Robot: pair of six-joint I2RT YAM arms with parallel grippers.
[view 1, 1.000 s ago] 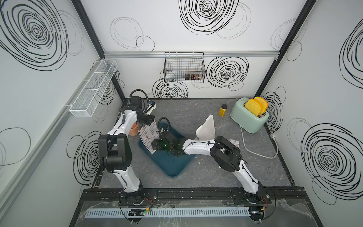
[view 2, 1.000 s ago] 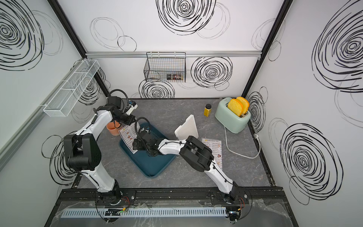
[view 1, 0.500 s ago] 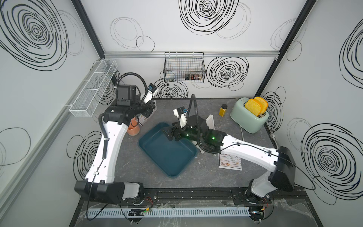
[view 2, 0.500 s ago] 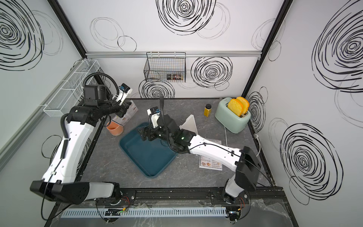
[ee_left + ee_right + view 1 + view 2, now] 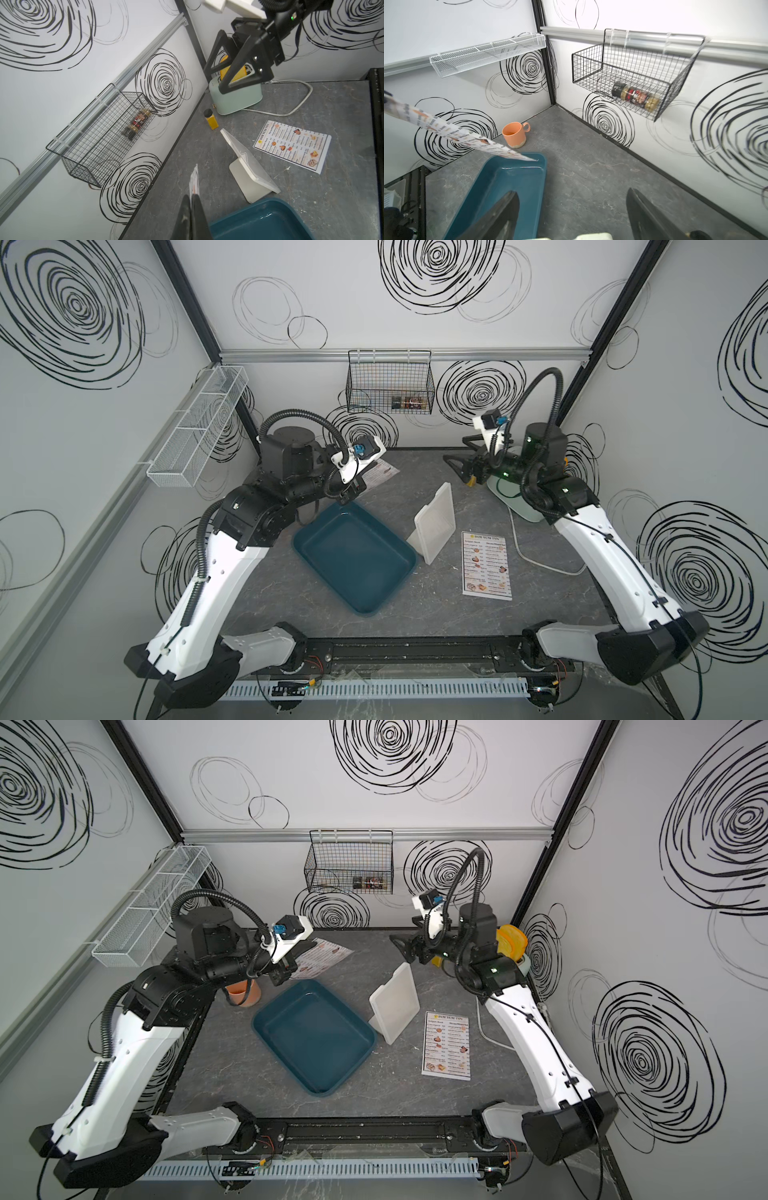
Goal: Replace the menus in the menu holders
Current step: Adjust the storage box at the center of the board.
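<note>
My left gripper [image 5: 350,492] [image 5: 192,200] is shut on the edge of one menu [image 5: 380,470] [image 5: 326,957]. It holds the sheet in the air at the back left, over the far corner of the teal tray [image 5: 353,556]; the right wrist view shows that held menu [image 5: 456,135] edge-on. The other menu [image 5: 486,564] [image 5: 293,145] lies flat on the table at the right. The white menu holder [image 5: 434,526] [image 5: 395,1006] [image 5: 249,164] stands between tray and flat menu, with no print showing in it. My right gripper [image 5: 459,456] [image 5: 572,199] hangs open and empty at the back right.
A mint toaster [image 5: 234,99] with yellow toast and its cable [image 5: 540,560] stand behind the right arm. A yellow bottle [image 5: 212,120] is next to it. An orange mug [image 5: 243,992] [image 5: 513,134] sits at the back left. A wire basket [image 5: 390,385] hangs on the rear wall.
Both arms have pulled away from the tray. The left one lifted the menu up to the back left; the right gripper swung off to the back right.
</note>
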